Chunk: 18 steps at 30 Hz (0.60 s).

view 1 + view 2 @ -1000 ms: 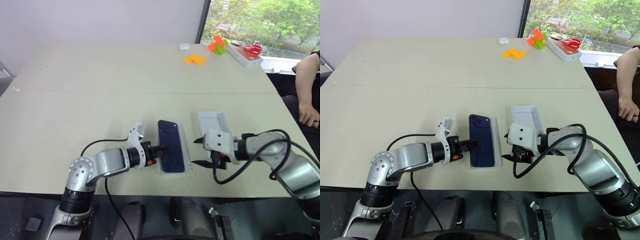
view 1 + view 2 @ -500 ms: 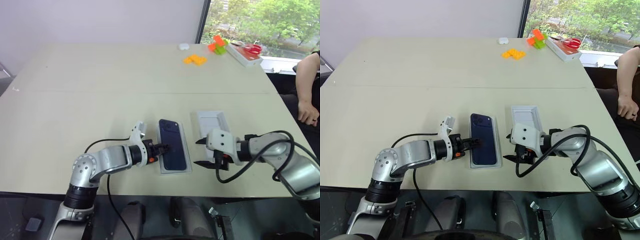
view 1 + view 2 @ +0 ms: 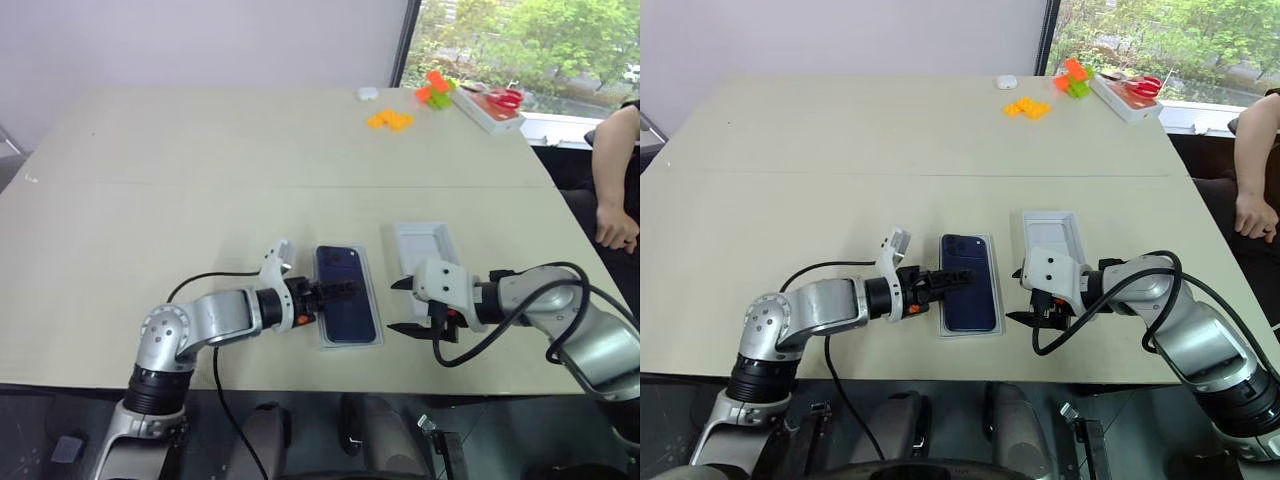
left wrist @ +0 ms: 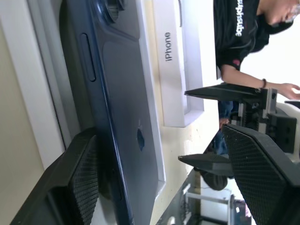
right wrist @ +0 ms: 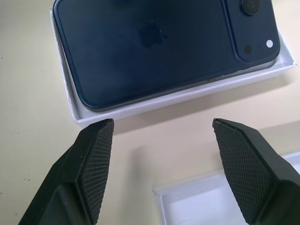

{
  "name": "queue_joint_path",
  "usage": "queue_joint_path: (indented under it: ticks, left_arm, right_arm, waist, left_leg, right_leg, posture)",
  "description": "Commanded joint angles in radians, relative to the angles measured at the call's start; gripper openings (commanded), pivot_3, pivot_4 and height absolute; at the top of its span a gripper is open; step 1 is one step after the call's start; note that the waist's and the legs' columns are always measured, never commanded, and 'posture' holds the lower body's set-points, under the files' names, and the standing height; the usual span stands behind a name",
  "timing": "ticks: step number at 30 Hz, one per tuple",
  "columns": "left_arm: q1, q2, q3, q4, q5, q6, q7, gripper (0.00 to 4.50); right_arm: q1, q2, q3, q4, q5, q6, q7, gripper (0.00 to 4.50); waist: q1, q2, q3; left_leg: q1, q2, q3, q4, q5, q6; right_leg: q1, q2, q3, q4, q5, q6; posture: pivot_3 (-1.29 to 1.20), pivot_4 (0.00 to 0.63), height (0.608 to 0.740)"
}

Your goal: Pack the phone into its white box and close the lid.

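The dark navy phone (image 3: 346,293) lies back up in the white box (image 5: 187,96), its camera cluster at the far end. One long edge looks slightly raised against the box's rim in the left wrist view. My left gripper (image 3: 335,293) is open at the phone's left side, one finger (image 4: 79,187) at that edge and the other out over it. The lid (image 3: 421,245) lies hollow side up just right of the box. Near the lid's front end, my right gripper (image 5: 162,123) is open and holds nothing.
Orange blocks (image 3: 390,119), orange and green blocks (image 3: 436,90), a small white object (image 3: 368,93) and a flat box with red scissors (image 3: 492,105) sit at the far right. A person's arm (image 3: 612,180) is at the right edge. The table's front edge is close.
My left gripper has opened; before, its fingers were shut at the phone's left edge. The right gripper and the lid have kept still.
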Motion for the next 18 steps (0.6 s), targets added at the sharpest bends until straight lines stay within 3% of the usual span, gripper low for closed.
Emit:
queue_joint_path:
  ticks: [1, 11, 15, 17, 18]
  left_arm:
    - [-0.008, 0.06, 0.028, -0.074, -0.019, 0.015, -0.069, 3.72]
    - [0.025, 0.375, 0.087, -0.201, -0.019, -0.003, -0.342, 3.72]
    - [0.042, 0.521, 0.157, -0.181, -0.016, -0.022, -0.352, 3.72]
    - [0.063, 0.569, 0.223, -0.203, 0.148, -0.055, -0.386, 3.72]
    - [0.087, 0.568, 0.257, -0.238, 0.295, -0.119, -0.418, 3.72]
  right_arm:
    - [-0.01, -0.005, -0.021, -0.023, 0.009, -0.009, -0.004, 3.54]
    - [-0.037, 0.009, 0.001, 0.014, -0.003, -0.032, -0.004, 3.54]
    - [-0.051, 0.017, 0.003, 0.028, -0.003, -0.034, -0.008, 3.54]
    - [-0.063, 0.033, -0.004, 0.036, 0.007, -0.026, -0.019, 3.54]
    - [-0.07, 0.043, -0.008, 0.038, 0.014, -0.019, -0.026, 3.54]
  waist:
    - [0.0, 0.0, 0.0]
    - [0.0, 0.0, 0.001]
    - [-0.002, -0.001, 0.002]
    - [-0.002, -0.001, 0.002]
    - [-0.003, -0.001, 0.002]
  left_leg:
    - [0.0, 0.0, 0.0, 0.0, 0.0, 0.0]
    - [0.0, 0.0, 0.001, 0.0, 0.0, 0.0]
    - [0.0, 0.001, 0.001, 0.0, 0.0, 0.0]
    - [0.0, 0.002, 0.001, -0.001, 0.0, 0.0]
    - [0.0, 0.001, 0.001, -0.001, 0.0, 0.0]
  right_leg:
    - [0.0, 0.0, 0.0, 0.0, 0.0, 0.0]
    - [0.0, 0.0, 0.0, 0.0, 0.0, 0.0]
    - [-0.001, 0.0, 0.0, 0.0, 0.0, 0.0]
    - [-0.002, 0.0, 0.0, 0.0, -0.001, 0.0]
    - [-0.002, 0.0, 0.0, 0.0, -0.001, 0.0]
  posture:
    - [0.0, 0.15, 0.734]
    - [0.0, 0.15, 0.734]
    - [0.0, 0.15, 0.734]
    - [0.0, 0.15, 0.734]
    - [0.0, 0.15, 0.734]
